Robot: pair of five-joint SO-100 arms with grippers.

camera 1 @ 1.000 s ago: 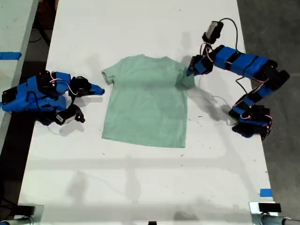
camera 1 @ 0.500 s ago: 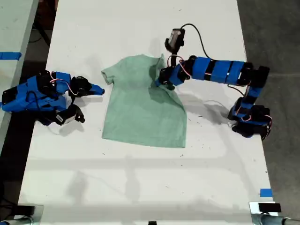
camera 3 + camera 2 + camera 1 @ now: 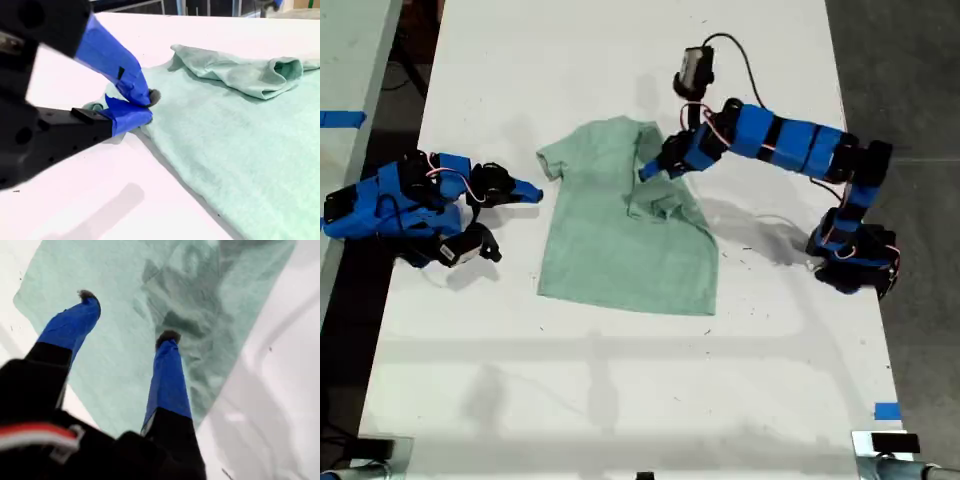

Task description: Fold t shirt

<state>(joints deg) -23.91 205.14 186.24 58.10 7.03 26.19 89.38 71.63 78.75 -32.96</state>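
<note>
The pale mint t shirt [image 3: 605,245] lies flat on the white table [image 3: 620,380], neck toward the far edge. Its sleeve on the exterior view's right is folded in and lies crumpled on the chest [image 3: 660,200] [image 3: 200,305] [image 3: 240,72]. My first gripper [image 3: 655,170] [image 3: 127,317] hovers just above that bunched sleeve, open, with nothing between its blue fingers [image 3: 167,370]. My second gripper [image 3: 530,193] [image 3: 147,102] rests on the table at the exterior view's left, shut, its tips right beside the other sleeve [image 3: 552,160].
The first arm's base [image 3: 855,262] stands near the table edge on the exterior view's right. Blue tape marks [image 3: 887,411] [image 3: 342,119] sit at the near right corner and on a neighbouring table at the left of the exterior view. Dark floor surrounds the table.
My first gripper dragged the sleeve from the exterior view's right over onto the shirt's chest, then let it go and rose slightly. The second arm has stayed still.
</note>
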